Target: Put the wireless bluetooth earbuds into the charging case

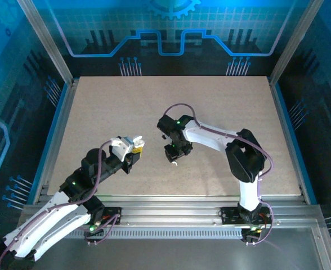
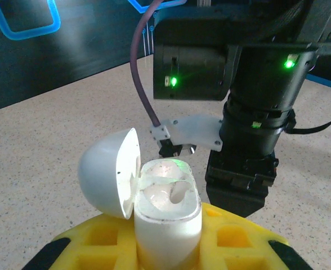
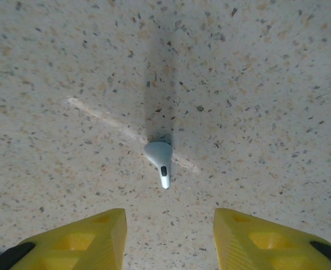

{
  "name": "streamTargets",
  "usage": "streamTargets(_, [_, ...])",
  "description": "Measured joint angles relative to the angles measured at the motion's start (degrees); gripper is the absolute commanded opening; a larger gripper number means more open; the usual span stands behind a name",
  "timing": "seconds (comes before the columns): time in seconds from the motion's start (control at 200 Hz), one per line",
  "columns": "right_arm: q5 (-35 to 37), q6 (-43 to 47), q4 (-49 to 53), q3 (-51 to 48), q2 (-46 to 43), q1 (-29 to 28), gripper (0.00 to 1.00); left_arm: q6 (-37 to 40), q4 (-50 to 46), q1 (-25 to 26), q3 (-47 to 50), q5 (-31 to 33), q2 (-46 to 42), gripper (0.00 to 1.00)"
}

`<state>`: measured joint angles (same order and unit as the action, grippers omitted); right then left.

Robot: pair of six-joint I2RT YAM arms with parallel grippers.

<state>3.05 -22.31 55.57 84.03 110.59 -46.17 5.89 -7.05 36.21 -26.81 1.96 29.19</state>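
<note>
My left gripper point(image 1: 134, 146) is shut on the white charging case point(image 2: 168, 222), holding it upright above the table between the yellow fingers point(image 2: 238, 236). The case's lid point(image 2: 106, 171) is swung open to the left. Its inner wells are pale, and I cannot tell whether a bud sits inside. One white earbud point(image 3: 160, 160) lies on the table with its stem towards me, also seen as a white speck point(image 1: 175, 163). My right gripper point(image 3: 168, 239) hangs open just above the table, pointing down, the earbud a little ahead of its yellow fingertips point(image 3: 92, 236).
The right arm's black wrist point(image 2: 250, 112) hangs close behind the open case. The speckled tabletop point(image 1: 222, 107) is ringed by a metal frame and blue-lit walls. A pale scuff line point(image 3: 98, 115) crosses the table under the earbud.
</note>
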Motion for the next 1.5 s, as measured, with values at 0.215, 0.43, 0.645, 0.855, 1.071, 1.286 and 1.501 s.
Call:
streamTargets(0.215, [-0.07,0.00,-0.76,0.09,3.08,-0.02,0.44,0.00,-0.15,0.00,0.00,0.26,0.00,0.09])
streamTargets(0.43, [-0.44,0.07,-1.60,0.87,5.53,-0.07,0.42,0.02,-0.20,0.00,0.00,0.42,0.00,0.09])
streamTargets(0.645, [-0.46,0.46,-2.47,2.73,7.74,-0.07,0.39,0.00,-0.22,0.00,0.00,0.42,0.00,0.08])
streamTargets(0.855, [-0.42,0.46,-2.64,2.82,8.70,-0.07,0.36,0.00,-0.24,0.00,0.00,0.44,0.00,0.08])
streamTargets(1.071, [0.20,0.46,-2.60,2.82,9.03,-0.07,0.32,0.00,-0.24,0.00,0.00,0.44,0.00,0.09])
streamTargets(1.286, [1.27,0.44,-2.47,2.89,9.14,-0.26,0.28,-0.02,-0.24,0.00,0.00,0.44,0.11,0.09])
streamTargets(1.501, [2.01,0.37,-2.47,2.89,9.16,-0.66,0.25,-0.02,-0.24,0.00,0.00,0.44,0.35,0.09])
